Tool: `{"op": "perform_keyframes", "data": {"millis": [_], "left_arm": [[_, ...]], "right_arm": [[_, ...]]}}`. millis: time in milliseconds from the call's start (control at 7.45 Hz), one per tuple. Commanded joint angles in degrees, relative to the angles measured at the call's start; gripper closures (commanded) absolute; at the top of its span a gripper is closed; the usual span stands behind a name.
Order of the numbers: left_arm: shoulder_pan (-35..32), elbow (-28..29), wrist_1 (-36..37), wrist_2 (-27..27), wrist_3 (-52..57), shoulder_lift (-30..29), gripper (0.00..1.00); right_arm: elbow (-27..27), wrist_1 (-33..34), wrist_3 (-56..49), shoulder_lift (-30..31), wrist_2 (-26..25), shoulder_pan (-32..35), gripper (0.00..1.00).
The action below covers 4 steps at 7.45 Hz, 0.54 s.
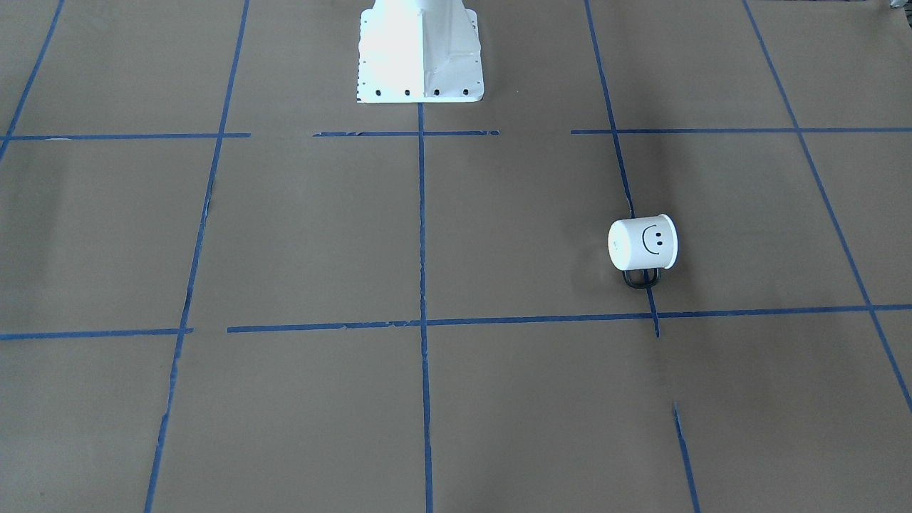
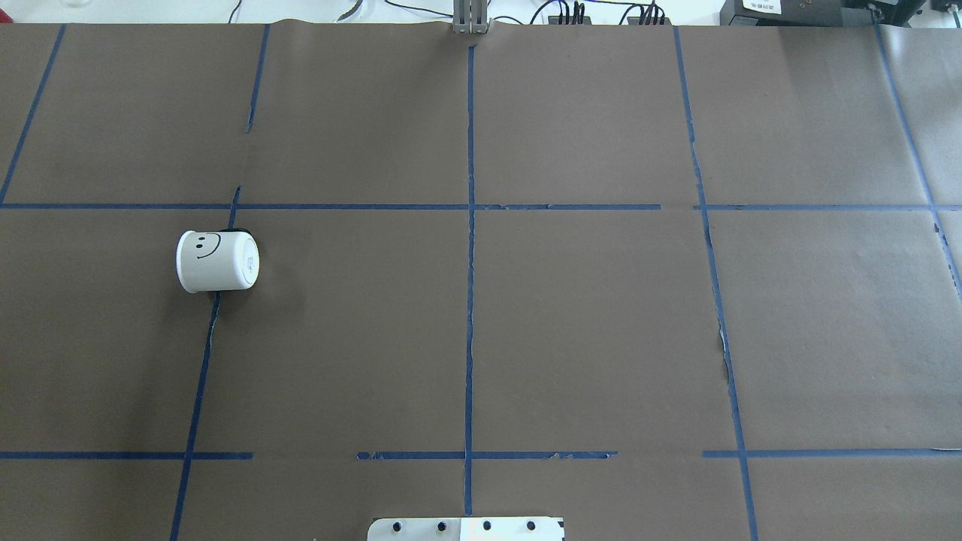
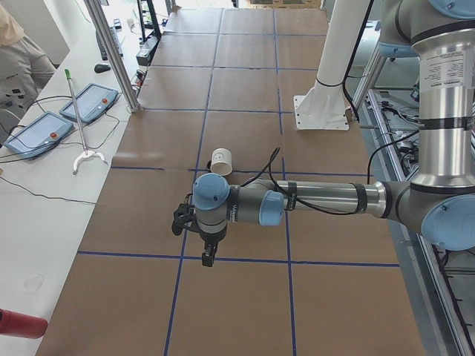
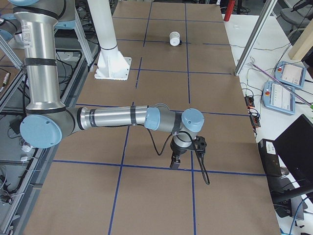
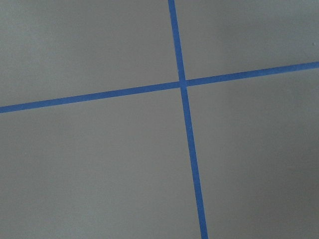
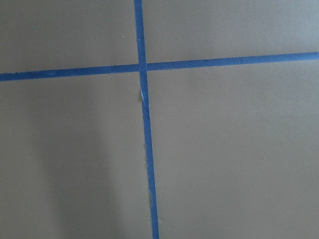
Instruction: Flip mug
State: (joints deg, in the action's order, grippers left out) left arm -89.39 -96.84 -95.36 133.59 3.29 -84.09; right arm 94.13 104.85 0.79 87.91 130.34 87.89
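The white mug (image 2: 218, 261) with a black smiley face lies on its side on the brown paper, on the robot's left half of the table. Its black handle (image 1: 640, 278) rests against the table, and its flat base points toward the table's middle. It also shows in the front view (image 1: 641, 242), the left view (image 3: 221, 159) and the right view (image 4: 174, 38). My left gripper (image 3: 208, 259) hangs over the table nearer the left end than the mug. My right gripper (image 4: 174, 164) hangs far from the mug. I cannot tell whether either is open or shut.
The robot's white pedestal (image 1: 420, 53) stands at the table's robot side. Blue tape lines cross the paper (image 2: 470, 300). A bench with tablets (image 3: 89, 104) and a metal post (image 3: 111, 55) runs along the far side. Both wrist views show only paper and tape.
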Motion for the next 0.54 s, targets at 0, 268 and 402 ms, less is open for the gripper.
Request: {"op": "perform_keyframes", "data": {"millis": [0, 268, 402], "left_arm": [[0.1, 0.0, 0.1, 0.1, -0.1, -0.5, 0.0], [0.4, -0.4, -4.2, 0.8, 0.3, -1.9, 0.0], [2.4, -0.3, -10.2, 2.3, -0.5, -1.8, 0.0]], "right_arm": [[0.0, 0.0, 0.0, 0.0, 0.0, 0.0, 0.0], [0.0, 0.0, 0.0, 0.0, 0.0, 0.0, 0.0], [0.0, 0.0, 0.0, 0.0, 0.0, 0.0, 0.0]]}}
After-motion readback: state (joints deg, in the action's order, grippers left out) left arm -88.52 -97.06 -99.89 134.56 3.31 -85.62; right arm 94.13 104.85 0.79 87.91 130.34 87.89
